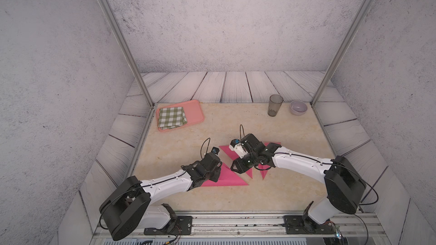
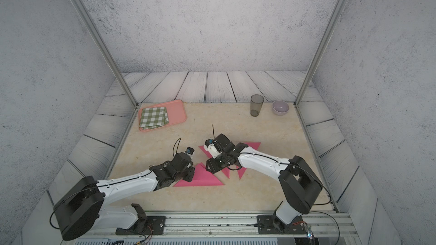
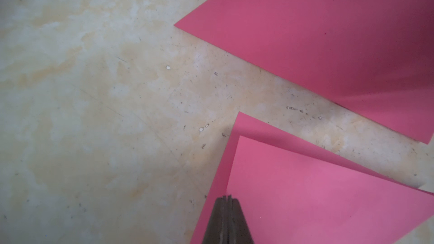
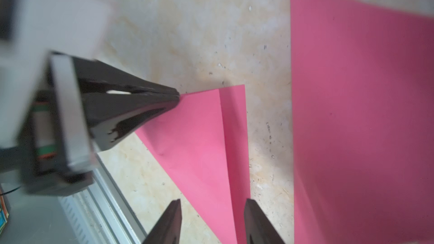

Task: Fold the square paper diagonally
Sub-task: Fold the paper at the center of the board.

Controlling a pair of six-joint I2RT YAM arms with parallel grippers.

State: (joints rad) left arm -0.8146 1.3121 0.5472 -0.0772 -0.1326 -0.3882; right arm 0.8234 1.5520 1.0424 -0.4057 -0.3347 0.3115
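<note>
A pink paper (image 1: 228, 179) (image 2: 205, 180) lies folded into a triangle at the table's middle front. Its upper layer (image 3: 317, 195) stops a little short of the lower layer's corner (image 3: 239, 118). My left gripper (image 3: 226, 197) (image 1: 219, 168) is shut, with its tips resting on the upper layer near one edge; the right wrist view shows the left gripper (image 4: 176, 96) too. My right gripper (image 4: 212, 204) (image 1: 238, 169) is open, its fingers in the air above the paper. A second pink sheet (image 1: 273, 144) (image 4: 364, 113) (image 3: 328, 31) lies just behind, mostly under the right arm.
A pink tray (image 1: 195, 111) with a folded green checked cloth (image 1: 171, 117) sits at the back left. A grey cup (image 1: 274, 104) and a pale bowl (image 1: 298, 107) stand at the back right. Metal posts and a front rail (image 1: 236, 218) bound the table.
</note>
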